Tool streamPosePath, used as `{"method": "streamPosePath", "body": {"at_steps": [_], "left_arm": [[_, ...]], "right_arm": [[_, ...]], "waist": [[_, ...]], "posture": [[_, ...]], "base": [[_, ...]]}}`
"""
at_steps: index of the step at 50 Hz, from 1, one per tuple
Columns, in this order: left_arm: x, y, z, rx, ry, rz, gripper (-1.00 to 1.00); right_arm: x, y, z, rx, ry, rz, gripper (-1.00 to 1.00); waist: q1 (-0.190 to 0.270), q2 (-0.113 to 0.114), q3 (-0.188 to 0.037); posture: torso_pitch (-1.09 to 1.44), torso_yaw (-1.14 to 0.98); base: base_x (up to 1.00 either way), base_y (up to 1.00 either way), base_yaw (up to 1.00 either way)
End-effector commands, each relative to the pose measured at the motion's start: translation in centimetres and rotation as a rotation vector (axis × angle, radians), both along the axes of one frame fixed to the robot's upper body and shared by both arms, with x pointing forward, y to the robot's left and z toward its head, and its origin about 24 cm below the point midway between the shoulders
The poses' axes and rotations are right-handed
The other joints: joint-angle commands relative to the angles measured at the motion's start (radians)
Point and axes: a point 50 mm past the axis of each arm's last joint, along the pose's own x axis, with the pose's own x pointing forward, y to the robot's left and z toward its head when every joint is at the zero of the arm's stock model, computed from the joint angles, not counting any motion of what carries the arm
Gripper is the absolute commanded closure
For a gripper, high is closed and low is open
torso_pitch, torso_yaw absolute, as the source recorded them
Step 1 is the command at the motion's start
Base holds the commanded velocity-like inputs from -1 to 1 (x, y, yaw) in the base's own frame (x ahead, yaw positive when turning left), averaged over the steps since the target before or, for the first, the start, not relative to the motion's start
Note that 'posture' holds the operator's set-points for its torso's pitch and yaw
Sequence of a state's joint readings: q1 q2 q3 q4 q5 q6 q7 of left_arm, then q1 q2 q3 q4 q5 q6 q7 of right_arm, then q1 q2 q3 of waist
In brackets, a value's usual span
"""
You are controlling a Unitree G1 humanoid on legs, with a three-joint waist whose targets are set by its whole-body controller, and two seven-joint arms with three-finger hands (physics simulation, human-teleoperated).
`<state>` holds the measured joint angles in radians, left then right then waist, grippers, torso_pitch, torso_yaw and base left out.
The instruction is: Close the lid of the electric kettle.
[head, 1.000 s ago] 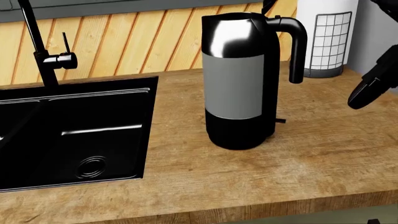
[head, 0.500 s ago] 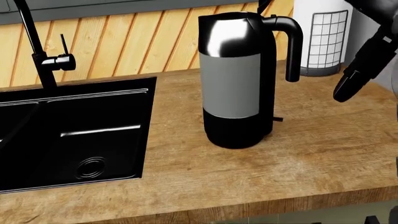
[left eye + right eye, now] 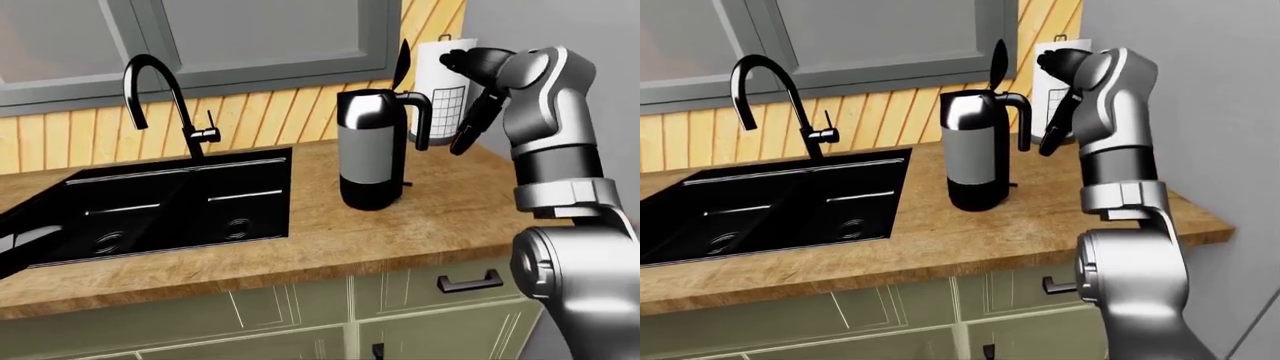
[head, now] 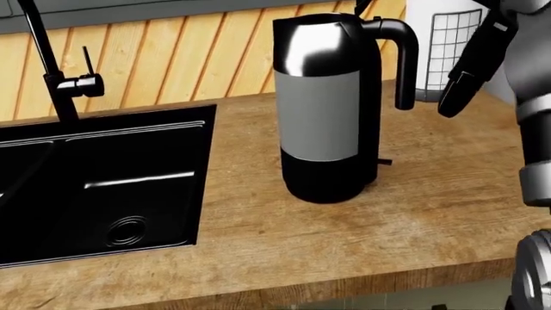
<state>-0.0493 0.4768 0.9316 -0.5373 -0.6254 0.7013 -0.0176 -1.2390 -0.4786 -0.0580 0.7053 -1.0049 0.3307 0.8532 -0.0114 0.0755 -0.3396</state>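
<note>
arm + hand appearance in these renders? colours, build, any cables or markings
Mostly the right arm shows: glossy silver-grey metal, rounded cylindrical segments with ringed joints, bulbous at the bottom. The right hand is black, with long blunt fingers. No cables, markings or sleeves visible. The left arm is out of view but for a bit at the left edge.

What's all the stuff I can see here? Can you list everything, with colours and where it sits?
electric kettle: one, silver and grey with a black base and handle, standing on the counter right of the sink.
lid: one, black, standing open above the kettle.
sink: one, black, two basins, set in the counter at the left.
faucet: one, black, curved, above the sink.
paper towel roll: one, white, in a black wire holder, by the wall.
counter: one, wood.
cabinets: pale green, black handles, below the counter.
window: one, grey frame, top.
right hand: one, black, fingers hanging beside the kettle's handle, on a silver arm.
</note>
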Motion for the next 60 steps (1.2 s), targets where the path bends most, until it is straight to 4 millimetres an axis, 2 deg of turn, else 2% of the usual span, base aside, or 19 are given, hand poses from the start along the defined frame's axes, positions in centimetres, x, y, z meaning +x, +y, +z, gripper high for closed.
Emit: {"method": "streamPosePath", "body": {"at_steps": [1, 18, 24, 33, 43, 51, 55, 60], "left_arm": [[-0.2, -0.3, 1.5, 0.053, -0.059, -0.008, -1.00], [-0.1, -0.5, 1.7, 0.057, -0.059, -0.013, -1.00], [-0.1, -0.5, 1.7, 0.057, -0.060, -0.013, -1.00], [-0.2, -0.6, 1.8, 0.058, -0.062, -0.014, -1.00], [-0.1, -0.6, 1.7, 0.058, -0.061, -0.014, -1.00], [0.0, -0.5, 1.7, 0.055, -0.063, -0.013, -1.00], [-0.1, -0.5, 1.7, 0.054, -0.064, -0.012, -1.00], [-0.1, -0.5, 1.8, 0.053, -0.065, -0.013, -1.00]], "right_arm": [[-0.2, 0.7, 2.6, -0.027, -0.096, 0.020, -1.00], [0.9, 2.7, 3.7, -0.061, -0.076, 0.050, -1.00], [1.4, 3.4, 2.8, -0.066, -0.065, 0.065, -1.00], [1.9, 5.0, 2.8, -0.077, -0.049, 0.097, -1.00], [2.1, 5.6, 2.6, -0.078, -0.051, 0.108, -1.00], [2.3, 8.3, 2.7, -0.094, -0.052, 0.167, -1.00], [2.1, 9.6, 3.4, -0.096, -0.061, 0.191, -1.00], [2.1, 11.5, 3.2, -0.117, -0.059, 0.240, -1.00]], "waist": [[0.000, 0.000, -0.003], [0.001, 0.007, -0.003], [0.002, 0.009, -0.002], [0.002, 0.013, -0.001], [0.001, 0.015, -0.003], [-0.003, 0.021, -0.004], [-0.008, 0.027, -0.005], [-0.014, 0.033, -0.005]], "posture": [[-0.55, 0.00], [-0.55, 0.00], [-0.55, 0.00], [-0.55, 0.00], [-0.55, 0.00], [-0.55, 0.00], [-0.55, 0.00], [-0.55, 0.00]], "base": [[0.00, 0.00, 0.00], [0.00, 0.00, 0.00], [0.00, 0.00, 0.00], [0.00, 0.00, 0.00], [0.00, 0.00, 0.00], [0.00, 0.00, 0.00], [0.00, 0.00, 0.00], [0.00, 0.00, 0.00]]}}
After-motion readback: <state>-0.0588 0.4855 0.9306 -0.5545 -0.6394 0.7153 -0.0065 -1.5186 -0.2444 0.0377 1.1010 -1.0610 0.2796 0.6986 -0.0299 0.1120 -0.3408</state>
